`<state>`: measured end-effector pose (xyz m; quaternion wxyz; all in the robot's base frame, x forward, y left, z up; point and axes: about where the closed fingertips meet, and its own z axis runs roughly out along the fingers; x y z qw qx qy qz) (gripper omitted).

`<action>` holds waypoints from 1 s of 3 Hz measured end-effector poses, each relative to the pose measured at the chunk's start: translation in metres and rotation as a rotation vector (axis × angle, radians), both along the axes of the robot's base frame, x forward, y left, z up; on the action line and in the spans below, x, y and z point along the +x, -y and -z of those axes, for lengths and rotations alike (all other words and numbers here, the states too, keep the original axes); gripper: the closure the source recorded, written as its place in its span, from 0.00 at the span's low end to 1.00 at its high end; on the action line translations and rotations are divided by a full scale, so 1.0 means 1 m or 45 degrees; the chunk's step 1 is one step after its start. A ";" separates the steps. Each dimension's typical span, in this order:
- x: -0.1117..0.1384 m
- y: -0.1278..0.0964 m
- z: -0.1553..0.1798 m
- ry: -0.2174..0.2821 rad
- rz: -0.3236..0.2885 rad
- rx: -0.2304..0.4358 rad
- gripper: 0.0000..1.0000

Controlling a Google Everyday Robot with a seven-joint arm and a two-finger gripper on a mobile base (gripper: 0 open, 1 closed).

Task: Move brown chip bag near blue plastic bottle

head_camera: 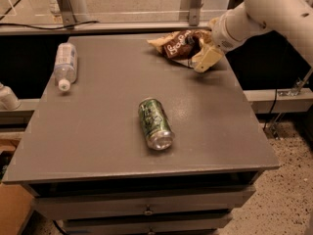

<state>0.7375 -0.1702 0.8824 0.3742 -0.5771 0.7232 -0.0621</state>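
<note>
arm (pixel 274 9): glossy white, fat rounded tube sections | surface: a few small dark recessed holes (screw points, by the look) | gripper (pixel 204 61): cream-tan, blocky wedge below a white collar, at the far right corner of the counter (pixel 122 155)

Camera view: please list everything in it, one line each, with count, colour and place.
brown chip bag: one, dark brown with tan edges, back right of the table.
blue plastic bottle: one, clear with a pale label and white cap, lying on its side at the table's left edge.
green soda can: one, green, lying on its side in the middle of the table, toward the front.
table: one, grey, fills the middle of the view.
drawers: grey, under the table's front edge.
floor: speckled, lower right.
arm: one, white, coming in from the upper right.
gripper: one, tan, low over the table at the bag's right end.
</note>
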 end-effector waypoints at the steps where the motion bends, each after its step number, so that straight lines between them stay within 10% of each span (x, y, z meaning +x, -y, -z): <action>1: 0.016 -0.005 0.001 0.002 0.004 0.020 0.41; 3: 0.021 -0.022 -0.040 0.050 -0.034 0.147 0.87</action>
